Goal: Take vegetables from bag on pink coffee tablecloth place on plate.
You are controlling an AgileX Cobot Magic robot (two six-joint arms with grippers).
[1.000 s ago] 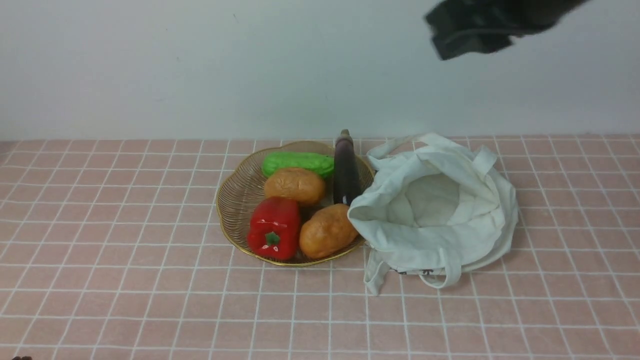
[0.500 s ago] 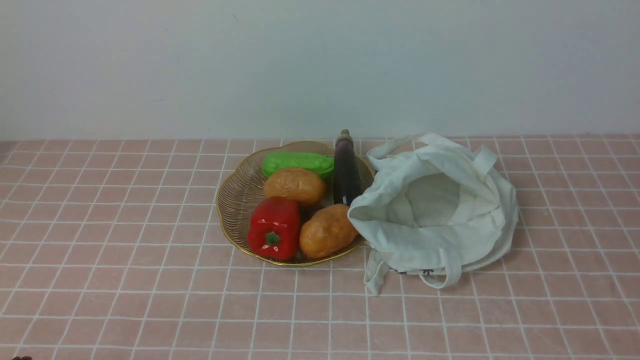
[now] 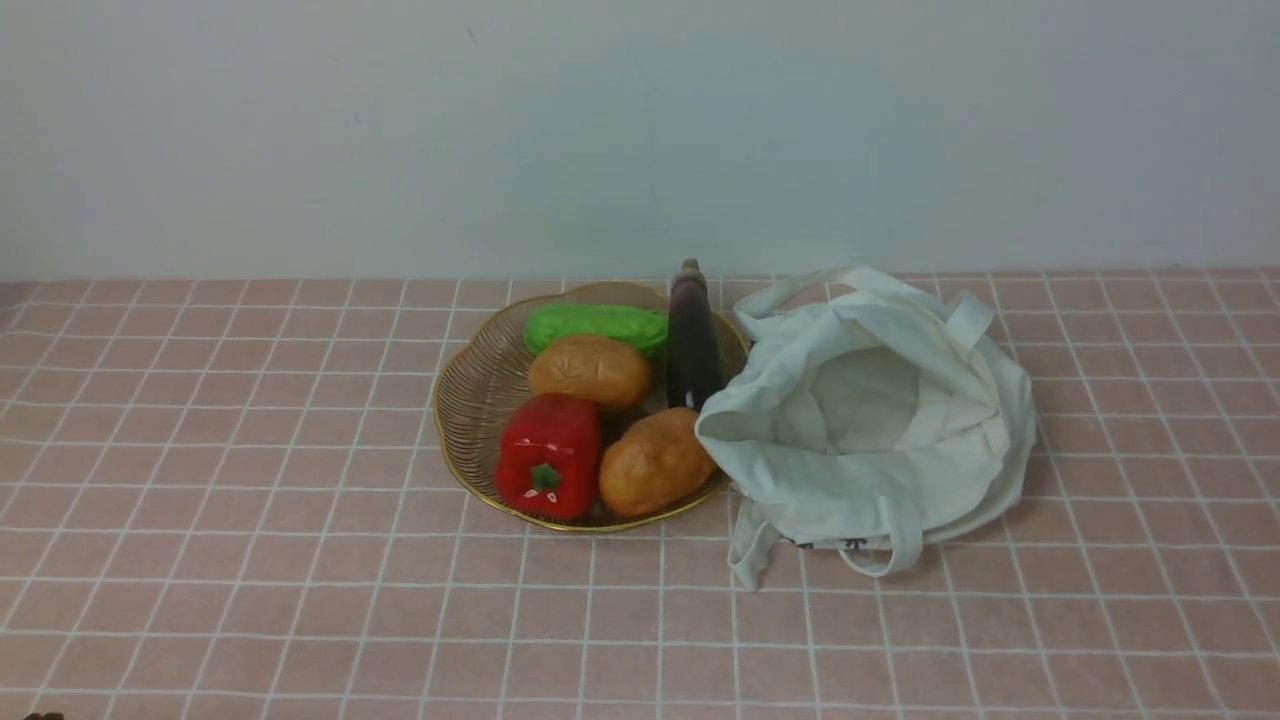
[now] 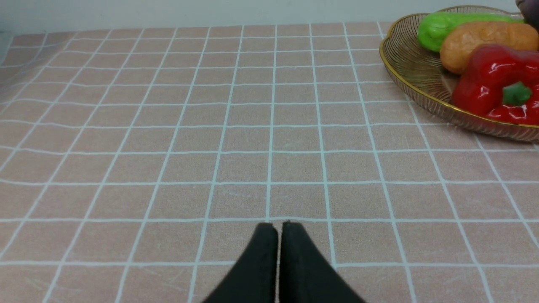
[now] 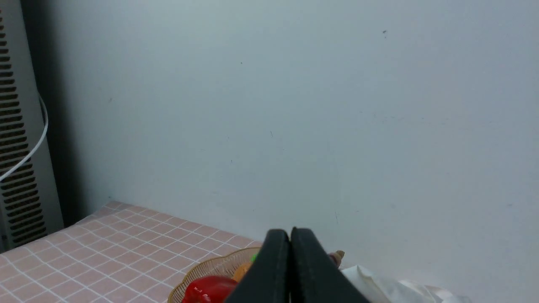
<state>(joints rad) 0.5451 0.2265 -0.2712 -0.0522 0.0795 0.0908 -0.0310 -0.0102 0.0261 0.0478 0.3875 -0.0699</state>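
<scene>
**Front and wrist views.** The eggplant (image 3: 693, 345) is being shown lying along the right side of the plate (image 3: 468, 400). Its brownish stem cap is reaching over the plate's far rim, and its near end is being covered by the bag (image 3: 900, 470). The bag is slumping just right of the plate, its open lip overlapping the plate's right rim. The plate is also being occupied by a green vegetable (image 3: 595, 325) at its far side, a far potato (image 3: 590, 370) at its middle, a near potato (image 3: 655, 462) at its near right and a red bell pepper (image 3: 548, 455) at its near side. Plate and bag are being carried by the tablecloth (image 3: 250, 560). The left gripper (image 4: 278, 227) is being held with fingers pressed together and empty, low over the tablecloth, well left of the plate. The right gripper (image 5: 289, 233) is likewise being held closed and empty, raised above the plate's level.
</scene>
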